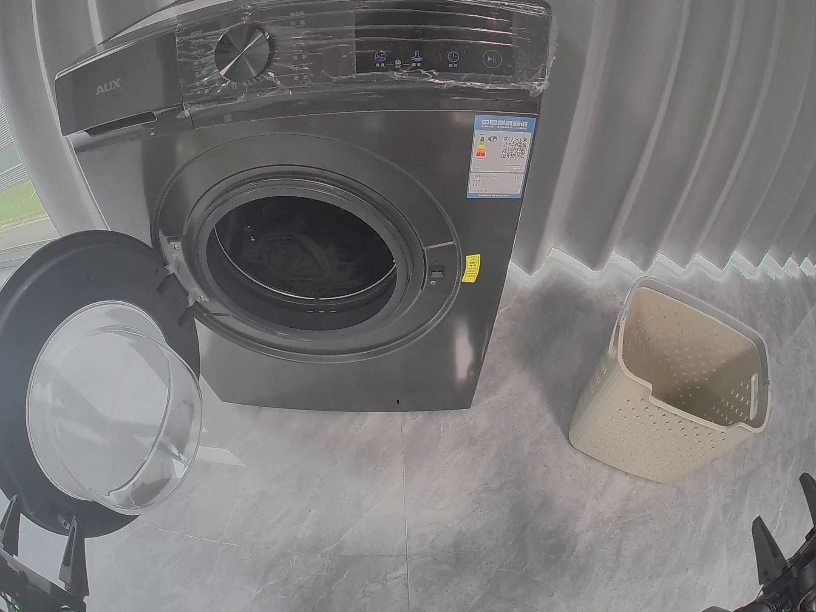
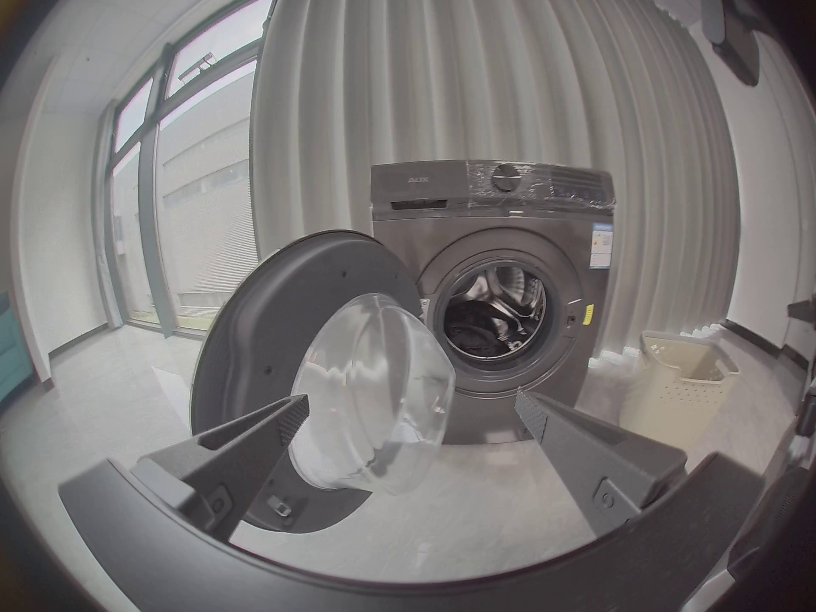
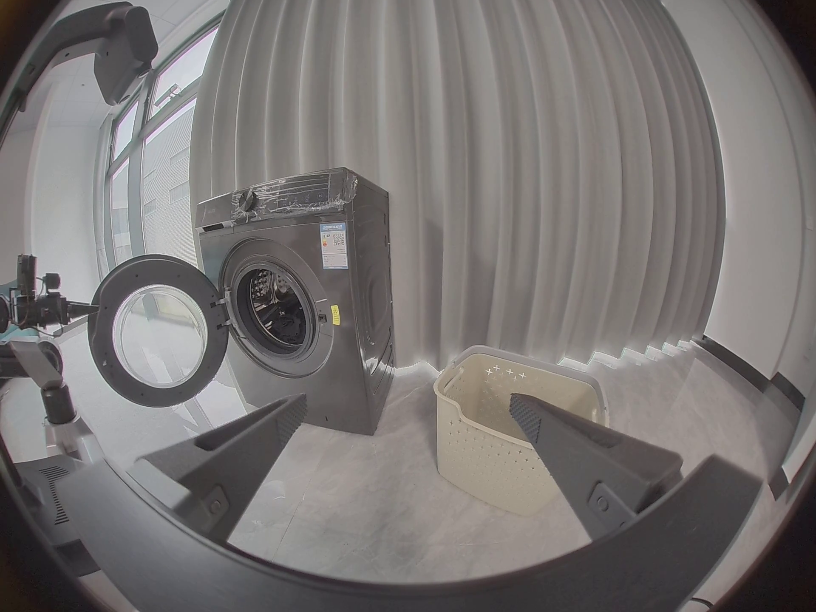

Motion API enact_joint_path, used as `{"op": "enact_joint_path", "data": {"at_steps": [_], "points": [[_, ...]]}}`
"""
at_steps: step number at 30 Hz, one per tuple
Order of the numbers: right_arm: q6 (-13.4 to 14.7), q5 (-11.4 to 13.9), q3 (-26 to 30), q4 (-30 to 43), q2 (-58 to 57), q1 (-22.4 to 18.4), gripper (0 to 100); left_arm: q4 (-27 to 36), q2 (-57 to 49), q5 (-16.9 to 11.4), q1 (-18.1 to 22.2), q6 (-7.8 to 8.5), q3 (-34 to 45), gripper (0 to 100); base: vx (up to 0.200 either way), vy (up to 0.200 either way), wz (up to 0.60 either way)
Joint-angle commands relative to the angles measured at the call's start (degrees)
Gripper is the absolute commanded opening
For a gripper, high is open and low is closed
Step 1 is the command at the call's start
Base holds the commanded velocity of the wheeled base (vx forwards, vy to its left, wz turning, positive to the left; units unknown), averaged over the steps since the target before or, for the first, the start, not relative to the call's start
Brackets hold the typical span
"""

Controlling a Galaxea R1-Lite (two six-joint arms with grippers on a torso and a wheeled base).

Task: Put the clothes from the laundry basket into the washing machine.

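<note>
Grey washing machine (image 1: 340, 138), door (image 1: 93, 384) wide; cream laundry basket (image 1: 629, 435) apart across floor (image 1: 425, 503); left gripper (image 2: 410, 401), right gripper (image 3: 406, 401) both agape.

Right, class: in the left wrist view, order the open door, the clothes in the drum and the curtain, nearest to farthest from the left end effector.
1. open door, just ahead of the left end effector.
2. clothes, inside the drum.
3. curtain, behind the washing machine.
</note>
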Motion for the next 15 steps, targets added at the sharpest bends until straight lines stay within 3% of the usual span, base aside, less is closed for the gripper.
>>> {"op": "enact_joint_path", "data": {"at_steps": [1, 2, 3, 10, 15], "points": [[-0.02, -0.03, 0.92, -0.02, 0.02, 0.0, 100, 0.4, -0.5, -4.14, 0.0, -0.69, 0.92, 100, 0.0, 0.0, 0.0], [-0.02, -0.03, 0.92, -0.02, 0.02, 0.0, 100, 1.19, -0.5, -6.08, 0.0, -0.69, 1.01, 100, 0.0, 0.0, 0.0], [-0.02, -0.03, 0.92, -0.02, 0.02, 0.0, 100, 3.91, -0.33, -9.86, -0.09, -1.21, 0.92, 100, 0.0, 0.0, 0.0], [-0.11, -0.12, 0.92, -0.11, 0.02, 0.0, 100, 3.65, -0.5, -8.27, 0.0, -0.69, 0.92, 100, 0.0, 0.0, 0.0], [-0.28, -0.03, 0.92, -0.11, 0.02, 0.0, 100, 3.65, -0.5, -8.01, 0.0, -0.86, 0.92, 100, -0.2, 0.0, 0.0]]}}
